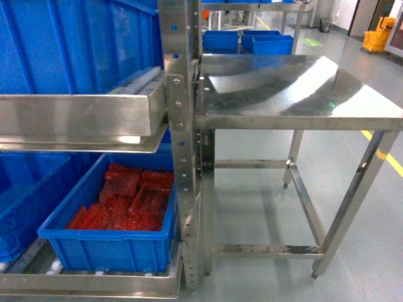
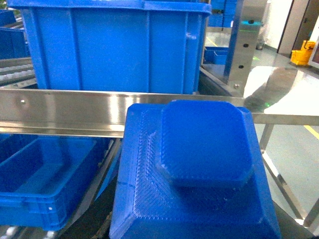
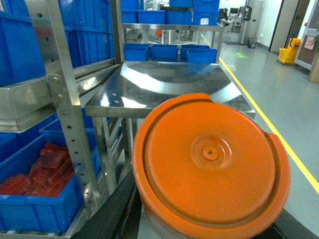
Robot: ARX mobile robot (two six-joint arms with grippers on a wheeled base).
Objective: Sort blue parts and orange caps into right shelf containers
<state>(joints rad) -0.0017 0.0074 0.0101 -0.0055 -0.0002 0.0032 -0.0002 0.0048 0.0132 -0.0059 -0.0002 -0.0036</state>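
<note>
A blue part (image 2: pixel 204 144), a ribbed square block with a raised rounded-square top, fills the left wrist view. It sits in my left gripper (image 2: pixel 194 221), whose dark fingers barely show beside its lower edges. It hangs in front of a steel shelf rail (image 2: pixel 60 112). A round orange cap (image 3: pixel 209 154) with a small centre dimple fills the right wrist view. My right gripper (image 3: pixel 209 221) is shut on it, with dark fingers (image 3: pixel 107 211) on either side. Neither gripper appears in the head view.
A steel shelf rack post (image 1: pixel 179 157) divides the blue crates on the left from a steel table (image 1: pixel 296 94) on the right. A low blue crate (image 1: pixel 107 245) holds red pieces (image 1: pixel 129 198). More blue crates (image 1: pixel 267 43) stand behind the table.
</note>
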